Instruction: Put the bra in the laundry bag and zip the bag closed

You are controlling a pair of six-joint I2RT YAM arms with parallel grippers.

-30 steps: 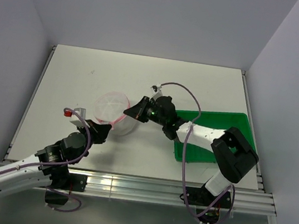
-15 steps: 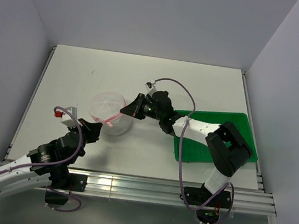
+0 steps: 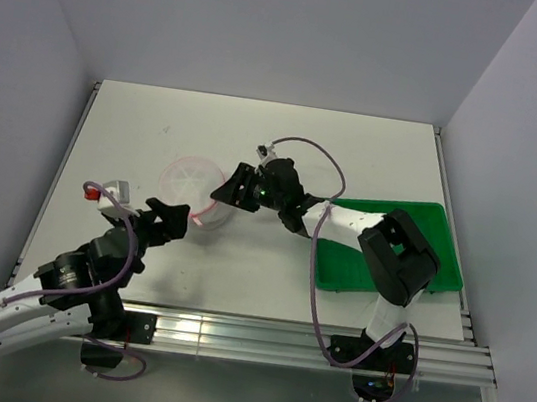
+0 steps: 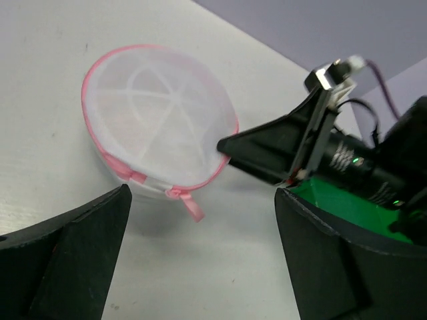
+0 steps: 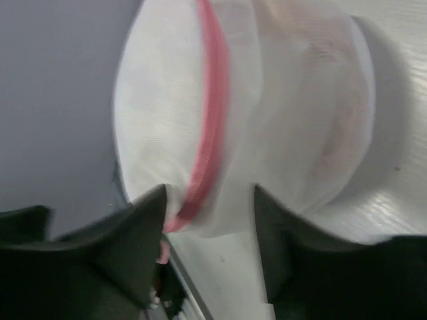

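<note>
White tabletop (image 3: 356,154): the laundry bag (image 3: 193,182) looks zipped, its rim braced between half-parted jaws of the right gripper (image 3: 221,192) (not pinched, I'd say); the left gripper (image 3: 170,215) gapes wide, empty.

The laundry bag (image 3: 189,181) has slid farther from the green tray (image 3: 441,267). The right hand (image 3: 224,186) has followed it, and its fingers have parted either side of the pink rim. The left hand (image 3: 167,218) has let go of the bag, spread wide and pulled back, farther still from the tray.
</note>
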